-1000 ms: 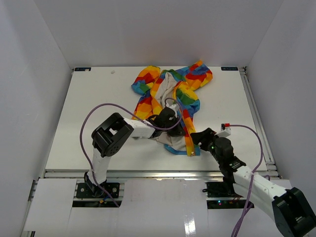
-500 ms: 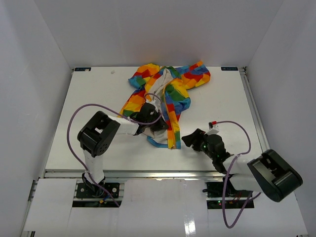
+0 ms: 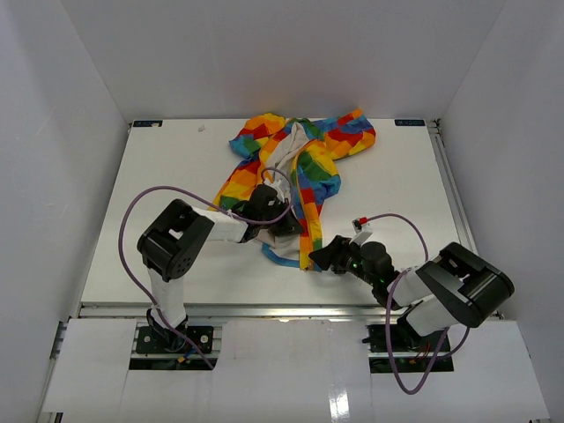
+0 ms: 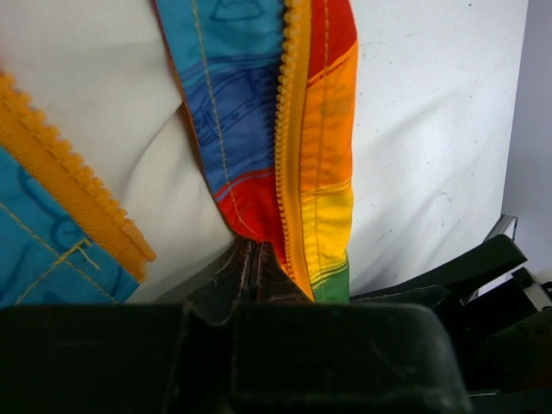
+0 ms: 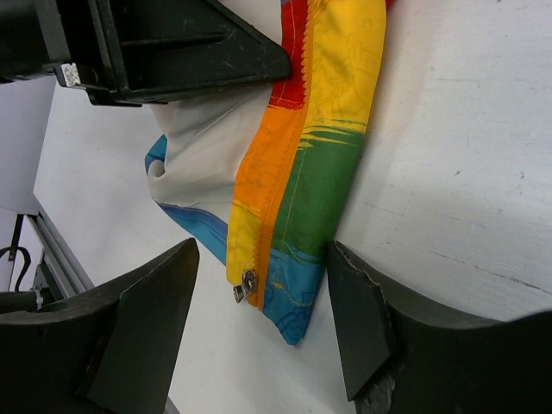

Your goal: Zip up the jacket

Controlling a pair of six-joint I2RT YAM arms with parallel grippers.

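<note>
Found the jacket (image 3: 295,167) lying on the white bench (image 3: 159,176), toward the far side and near the middle. Saw it open at the front, with the white inside showing between the two rainbow sides. Saw its bottom end lying closest to the arms.

Spotted the left pincer (image 3: 284,222) down low on the bottom part of the jacket. Found it clenched tight, with a bit of the cloth pinched between its black fingertips (image 4: 233,285). Saw that pinch sitting just beside the yellow zipper teeth (image 4: 289,147), which ran straight up the edge of one rainbow side.

Spotted the right pincer (image 3: 319,257) low over the bench, just to the right of the jacket's bottom corner. Found it released, with both fingers spread wide. Saw the blue and green bottom corner lying between those two fingers in the right wrist view. Saw a small shiny metal piece (image 5: 246,285) there too, right at the end of the zipper edge. Could not tell if those fingers touched the cloth.
</note>
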